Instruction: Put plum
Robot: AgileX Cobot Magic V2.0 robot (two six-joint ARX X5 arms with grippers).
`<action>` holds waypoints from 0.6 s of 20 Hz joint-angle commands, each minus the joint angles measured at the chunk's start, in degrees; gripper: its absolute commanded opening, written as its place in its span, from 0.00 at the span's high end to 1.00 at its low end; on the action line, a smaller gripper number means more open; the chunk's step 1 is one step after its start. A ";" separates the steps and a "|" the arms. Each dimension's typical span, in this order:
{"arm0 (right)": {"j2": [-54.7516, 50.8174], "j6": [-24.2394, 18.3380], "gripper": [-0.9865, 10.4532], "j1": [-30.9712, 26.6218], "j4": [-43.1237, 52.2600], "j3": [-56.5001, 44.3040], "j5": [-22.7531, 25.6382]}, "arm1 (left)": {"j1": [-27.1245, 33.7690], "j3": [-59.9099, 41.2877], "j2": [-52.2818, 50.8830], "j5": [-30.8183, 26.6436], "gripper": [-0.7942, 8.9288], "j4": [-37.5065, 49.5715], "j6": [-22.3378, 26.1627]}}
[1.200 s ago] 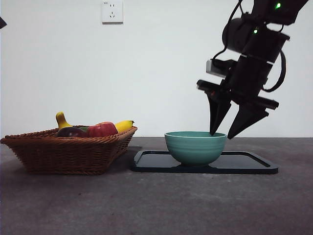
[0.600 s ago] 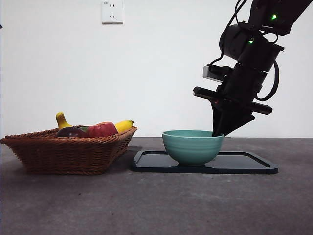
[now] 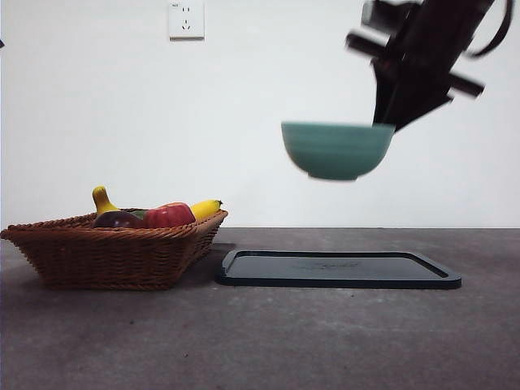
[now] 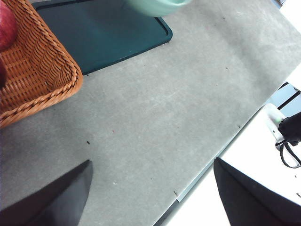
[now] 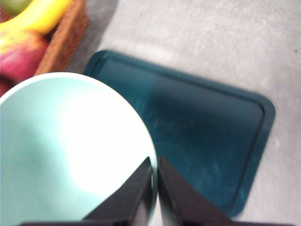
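- Right tool (image 5: pixel 155 172) pinches the rim of the green bowl (image 3: pixel 336 149), held high above the tray (image 3: pixel 338 270).
- Left tool (image 4: pixel 150 188) is spread wide over bare counter (image 4: pixel 155 108).
- Plum (image 3: pixel 119 219) sits in the basket (image 3: pixel 114 250); only the front view shows it clearly.

A dark gripper (image 3: pixel 388 114), blurred, comes in from the top right corner and pinches the right rim of a green bowl (image 3: pixel 337 149), which hangs in the air above a dark tray (image 3: pixel 338 269). Toward the counter's left edge sits a wicker basket (image 3: pixel 114 247) holding the plum (image 3: pixel 119 219), a red apple (image 3: pixel 170 215) and a banana (image 3: pixel 205 208).
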 commanded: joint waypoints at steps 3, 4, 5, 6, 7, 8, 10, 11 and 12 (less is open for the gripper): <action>-8.09 -1.62 0.90 3.23 -4.98 -0.20 -0.02 | -0.22 0.70 0.33 0.26 0.51 0.50 0.70; -9.97 -1.62 0.90 4.20 -4.83 -1.64 0.02 | -0.22 0.70 0.31 0.26 0.51 0.50 0.68; -11.61 -1.60 0.90 5.20 -4.68 -3.41 0.04 | -0.22 0.70 0.31 0.26 0.51 0.46 0.68; -12.87 -1.60 0.90 6.16 -4.17 -5.35 0.04 | -0.22 0.70 0.31 0.26 0.51 0.46 0.68; -14.10 -1.60 0.90 7.39 -3.43 -8.02 0.07 | -0.22 0.70 0.31 0.26 0.51 0.46 0.68; -14.88 -1.55 0.90 8.37 -2.69 -10.34 0.07 | -0.22 0.70 0.31 0.26 0.51 0.46 0.68; -15.63 -0.04 0.90 10.38 0.55 -15.52 0.28 | -0.22 0.70 0.31 0.26 0.51 0.46 0.68; -15.61 0.98 0.90 11.23 2.64 -17.97 0.37 | -0.22 0.70 0.31 0.26 0.51 0.46 0.68; -15.47 1.68 0.90 11.98 4.66 -20.33 0.50 | -0.22 0.70 0.31 0.26 0.51 0.46 0.68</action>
